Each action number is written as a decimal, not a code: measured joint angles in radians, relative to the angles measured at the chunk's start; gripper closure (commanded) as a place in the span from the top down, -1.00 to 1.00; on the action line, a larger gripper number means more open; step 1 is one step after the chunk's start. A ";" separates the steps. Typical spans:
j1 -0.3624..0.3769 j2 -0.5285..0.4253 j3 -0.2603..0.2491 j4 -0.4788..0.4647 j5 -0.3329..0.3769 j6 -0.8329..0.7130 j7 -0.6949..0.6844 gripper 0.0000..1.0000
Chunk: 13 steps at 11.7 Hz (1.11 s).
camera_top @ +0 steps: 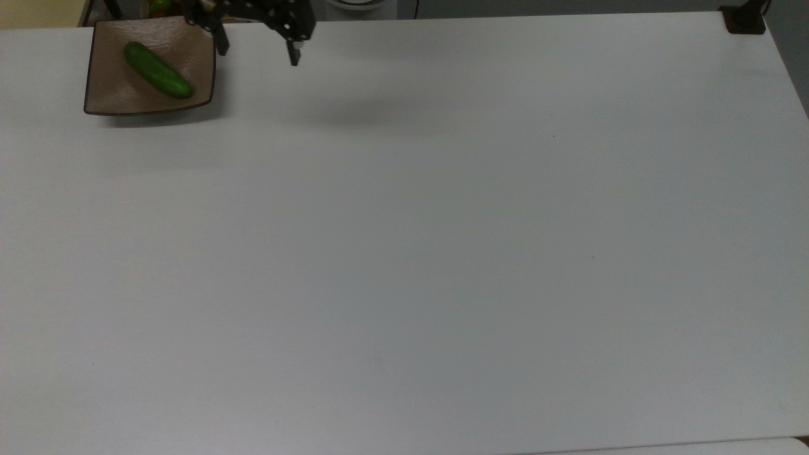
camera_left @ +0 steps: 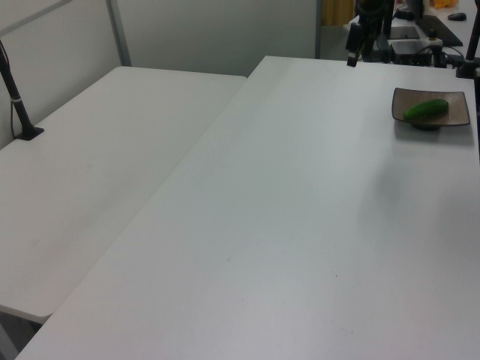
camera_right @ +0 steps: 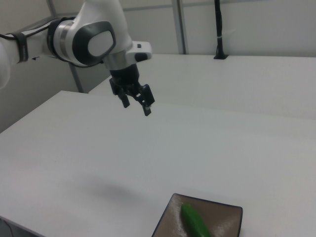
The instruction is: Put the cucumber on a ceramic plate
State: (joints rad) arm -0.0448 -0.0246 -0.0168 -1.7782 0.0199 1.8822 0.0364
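Observation:
The green cucumber (camera_top: 158,69) lies diagonally in the square tan-brown ceramic plate (camera_top: 114,96) at the top view's far left corner of the white table. In the left view the cucumber (camera_left: 426,110) rests on the plate (camera_left: 401,101) at the far right. In the right view the cucumber (camera_right: 194,222) is on the plate (camera_right: 224,216) at the bottom edge. My gripper (camera_top: 258,50) hangs open and empty above the table, apart from the plate, to the top view's right of it. It shows as well in the left view (camera_left: 360,54) and high above the table in the right view (camera_right: 136,107).
A black post base (camera_top: 746,19) stands at the top view's far right corner. A second white table (camera_left: 97,150) with a black post (camera_left: 19,105) adjoins on the left view's left. The white arm (camera_right: 84,39) reaches in from the right view's left.

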 measured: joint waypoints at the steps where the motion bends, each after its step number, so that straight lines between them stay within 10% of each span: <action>1: 0.013 0.000 0.010 0.000 -0.007 -0.016 0.001 1.00; 13: 0.091 0.020 0.056 0.012 -0.047 -0.041 0.053 1.00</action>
State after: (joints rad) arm 0.0466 -0.0046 0.0392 -1.7663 -0.0269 1.8411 0.0891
